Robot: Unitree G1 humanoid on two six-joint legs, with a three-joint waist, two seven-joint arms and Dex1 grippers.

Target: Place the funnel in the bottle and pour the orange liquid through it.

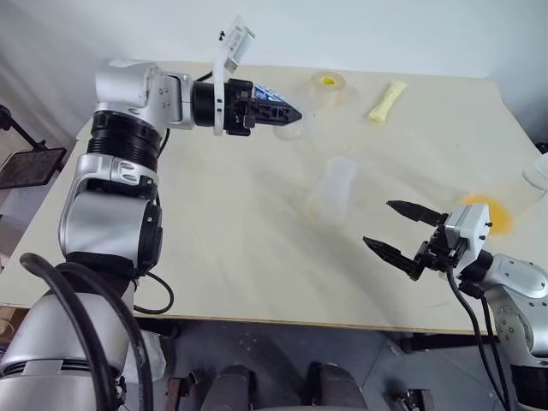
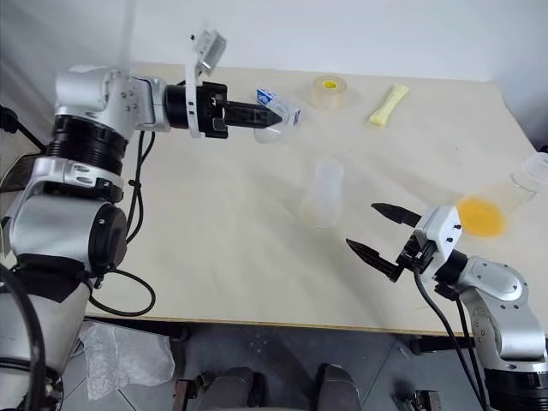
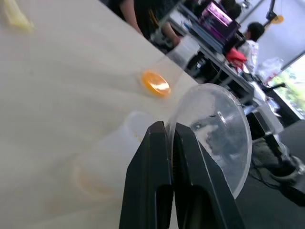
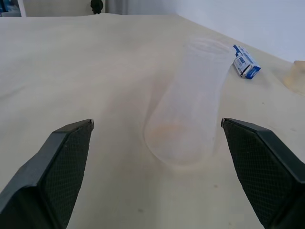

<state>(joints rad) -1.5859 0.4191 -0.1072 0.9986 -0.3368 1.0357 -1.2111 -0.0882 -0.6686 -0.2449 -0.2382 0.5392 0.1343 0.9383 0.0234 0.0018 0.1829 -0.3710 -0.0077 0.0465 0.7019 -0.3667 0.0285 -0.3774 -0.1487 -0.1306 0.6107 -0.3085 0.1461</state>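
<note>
My left gripper (image 1: 294, 113) hovers above the far middle of the table, shut on the rim of the clear funnel (image 3: 217, 136), which shows faintly under the fingertips (image 1: 289, 130). The bottle (image 1: 332, 190), a faint clear vessel, stands upright mid-table, below and to the right of the funnel. My right gripper (image 1: 377, 223) is open, level, just right of the bottle and apart from it; the right wrist view shows the bottle (image 4: 190, 105) ahead between the fingers. The orange liquid (image 2: 479, 216) sits in an upright clear flask at the table's right edge.
A clear tape roll with a yellow core (image 1: 328, 86) and a pale yellow wrapped stick (image 1: 386, 100) lie at the far side. A small blue-and-white box (image 2: 278, 104) lies behind the left gripper. The pale wooden table (image 1: 214, 257) ends close to the flask on the right.
</note>
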